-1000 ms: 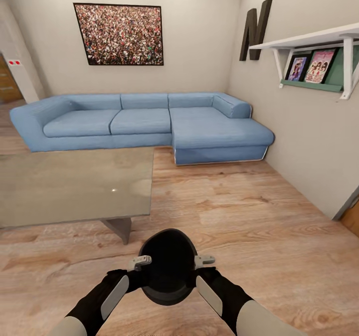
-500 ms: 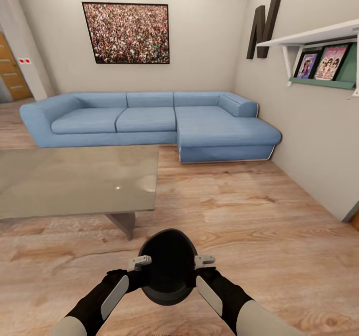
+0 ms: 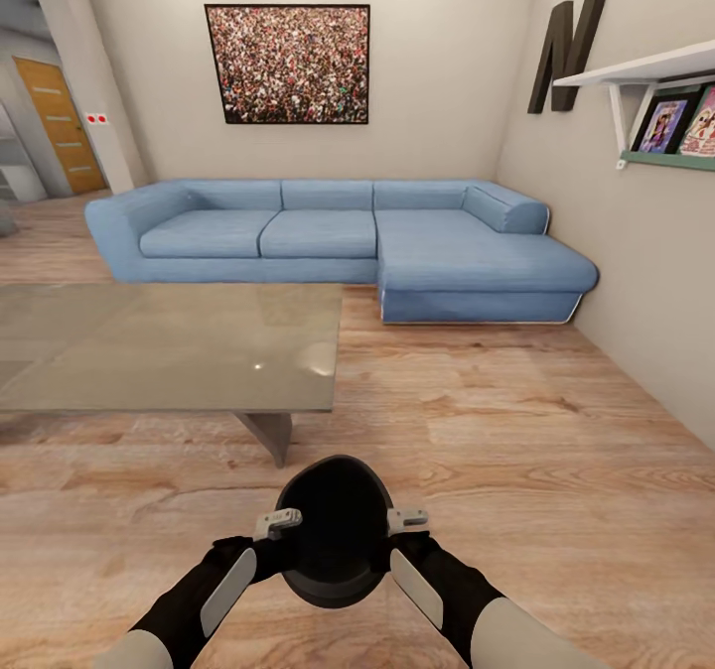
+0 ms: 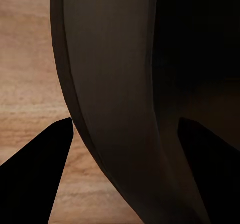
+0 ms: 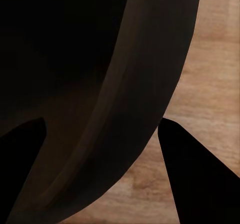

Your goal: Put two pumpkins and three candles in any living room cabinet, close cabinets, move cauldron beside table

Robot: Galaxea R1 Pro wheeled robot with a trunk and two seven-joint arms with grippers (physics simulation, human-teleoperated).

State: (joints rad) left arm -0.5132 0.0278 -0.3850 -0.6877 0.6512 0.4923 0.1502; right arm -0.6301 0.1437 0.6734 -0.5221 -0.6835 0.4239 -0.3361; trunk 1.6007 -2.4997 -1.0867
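Both my left gripper and right gripper clamp the cauldron between them, carried above the floor. Ahead-left stands the coffee table, near; setting it beside remains. Pumpkins, candles, cabinets: unverifiable.

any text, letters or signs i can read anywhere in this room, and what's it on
"N": a big dark letter mounted on the right wall, leaning beside the white shelf.
Framed covers under the shelf: printing too small to read.
Small white plate with two red marks near the orange door: nothing readable.
Wall picture: no words.
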